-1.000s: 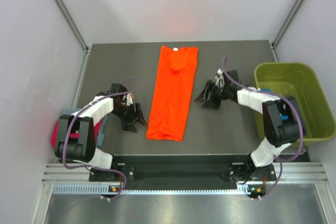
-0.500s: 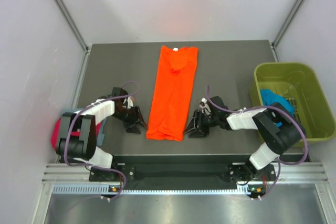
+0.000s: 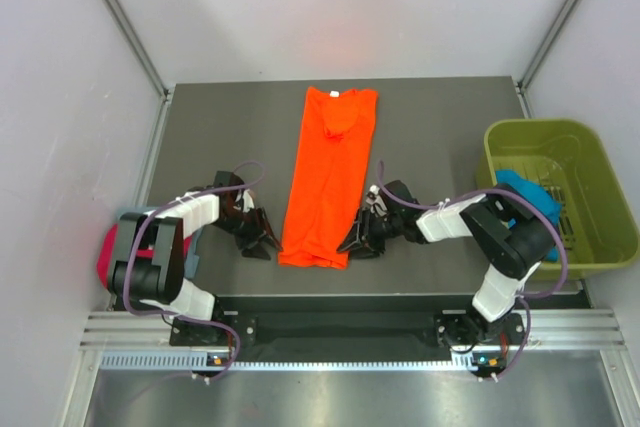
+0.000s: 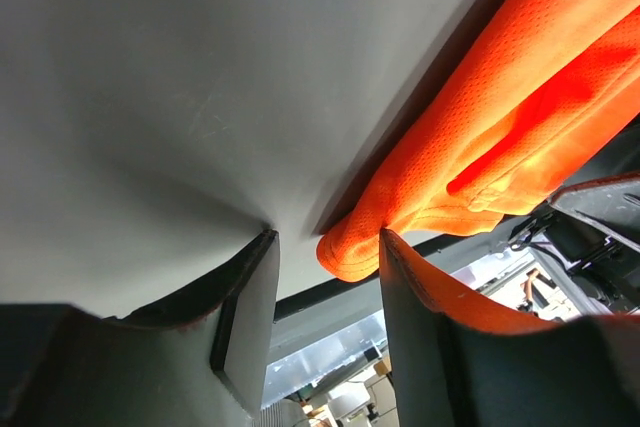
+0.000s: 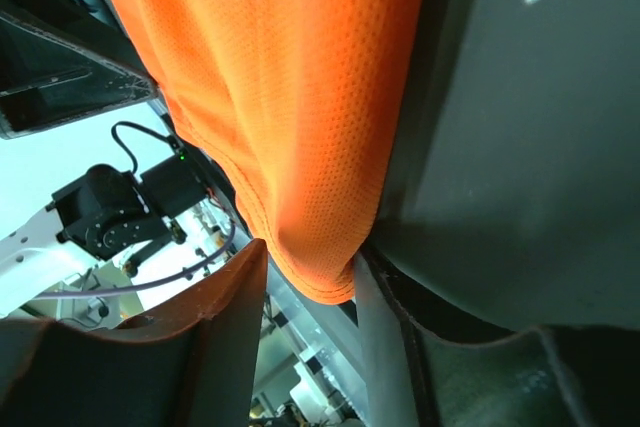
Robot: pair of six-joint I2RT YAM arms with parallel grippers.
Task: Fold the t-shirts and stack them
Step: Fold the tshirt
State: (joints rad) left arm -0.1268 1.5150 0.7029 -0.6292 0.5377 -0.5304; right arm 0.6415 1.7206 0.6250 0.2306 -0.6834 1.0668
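The bright orange t-shirt point(image 3: 330, 177) lies folded into a long strip down the middle of the dark table point(image 3: 220, 127), with its small white tag at the far end. My left gripper point(image 3: 264, 237) is at the shirt's near left corner. In the left wrist view the open gripper point(image 4: 328, 292) has the orange hem corner point(image 4: 350, 252) between its fingers. My right gripper point(image 3: 356, 241) is at the near right corner. In the right wrist view it point(image 5: 305, 322) is open with the orange hem point(image 5: 310, 267) between its fingers. A teal-blue shirt point(image 3: 522, 190) lies in the bin. A magenta-pink shirt point(image 3: 106, 252) and a grey-blue one point(image 3: 196, 245) lie at the left edge.
The olive-green plastic bin point(image 3: 590, 157) stands off the table's right side. The near table edge runs just below both grippers. White walls and metal frame posts enclose the table.
My right gripper has swept from the table's right side leftwards and nearer, to the shirt's near right corner. My left gripper has edged nearer the near left corner.
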